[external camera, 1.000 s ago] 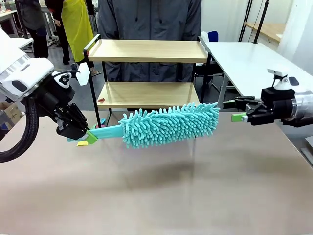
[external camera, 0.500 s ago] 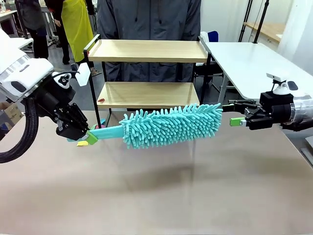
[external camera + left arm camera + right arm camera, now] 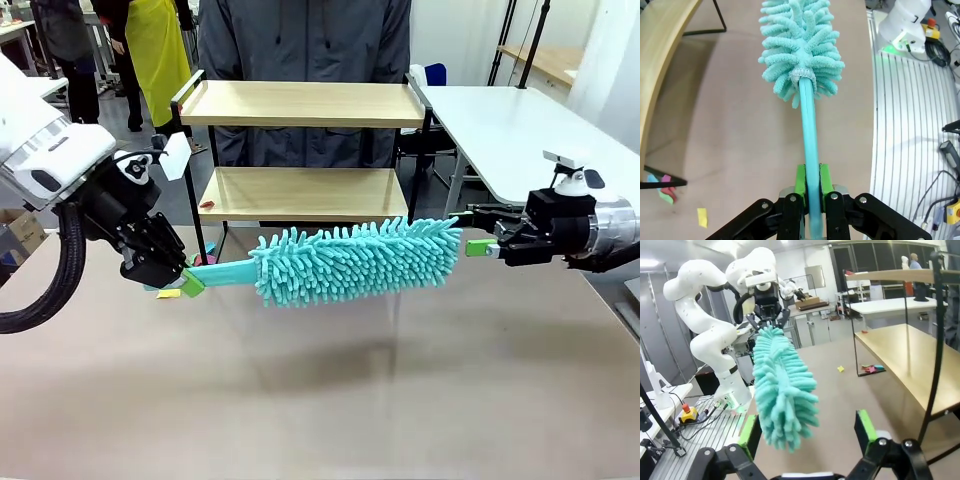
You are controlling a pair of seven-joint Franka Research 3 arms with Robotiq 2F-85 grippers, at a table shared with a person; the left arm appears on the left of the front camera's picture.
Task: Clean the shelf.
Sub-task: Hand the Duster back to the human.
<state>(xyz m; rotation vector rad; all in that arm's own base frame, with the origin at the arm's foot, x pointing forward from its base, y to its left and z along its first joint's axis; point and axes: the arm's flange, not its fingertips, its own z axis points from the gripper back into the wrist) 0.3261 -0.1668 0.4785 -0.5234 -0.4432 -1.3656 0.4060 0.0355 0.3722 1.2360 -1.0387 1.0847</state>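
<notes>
Left gripper clamped on teal duster handle – held level before the shelf – right gripper fingers spread wide at its tip.

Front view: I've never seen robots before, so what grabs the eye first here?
A fluffy turquoise duster hangs level over the table, its handle pinched in the left claw. Behind it stands a two-tier wooden shelf with a person beyond. The right claw waits open at the duster's tip.
</notes>
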